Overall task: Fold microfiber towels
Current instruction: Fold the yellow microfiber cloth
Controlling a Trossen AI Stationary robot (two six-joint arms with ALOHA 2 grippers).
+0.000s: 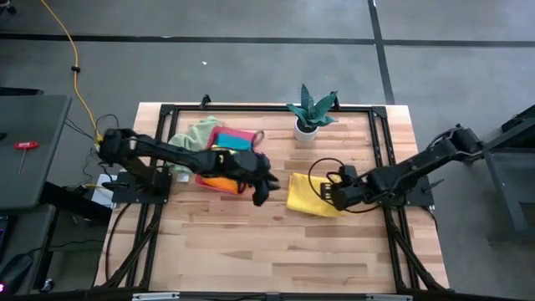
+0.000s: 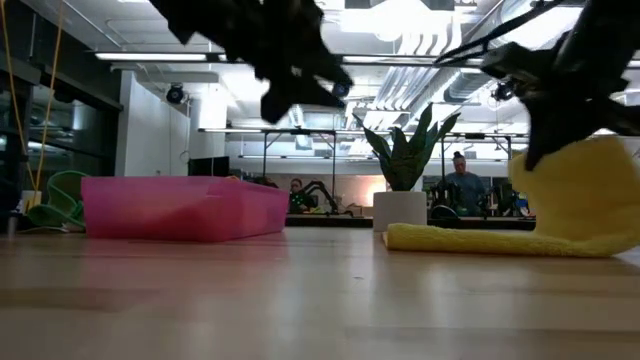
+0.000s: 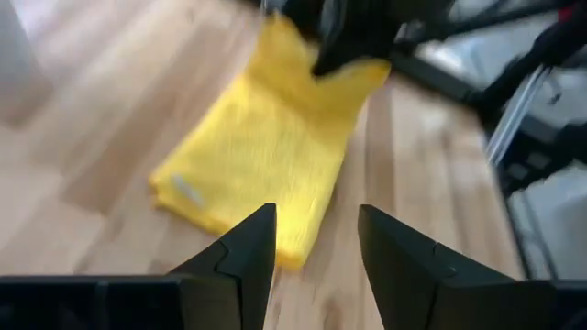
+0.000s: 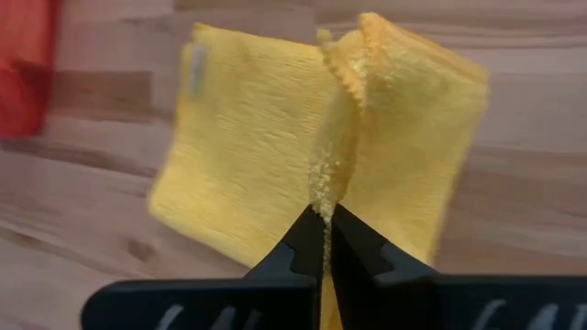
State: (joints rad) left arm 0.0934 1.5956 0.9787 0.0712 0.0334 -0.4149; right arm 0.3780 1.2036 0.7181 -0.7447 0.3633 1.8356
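Observation:
A yellow microfiber towel (image 1: 305, 194) lies right of the table's middle. Its right part (image 2: 590, 190) is raised and its left part (image 2: 450, 238) rests on the wood. My right gripper (image 4: 327, 213) is shut on it, at the towel's right side (image 1: 328, 194). My left gripper (image 3: 316, 215) hangs open above the table just left of the towel (image 1: 266, 194), its fingers pointing at it and touching nothing. An orange towel (image 1: 219, 184) lies under my left arm. A pale green towel (image 1: 194, 134) lies at the far left, and a teal one (image 1: 236, 143) is in the pink tray. My right gripper pinches a bunched ridge of the yellow towel (image 4: 323, 183) between its two fingers, near the towel's right edge. The fingers come slanting down from the table's right. How many layers they have I cannot tell. The pinched side is lifted off the wood; the left part lies flat.
A pink tray (image 2: 180, 205) stands at the far left, beside the pale green towel. A potted plant (image 1: 311, 113) in a white pot stands at the far edge, behind the yellow towel. Bare wood stretches along the near half of the table. People sit in the room beyond.

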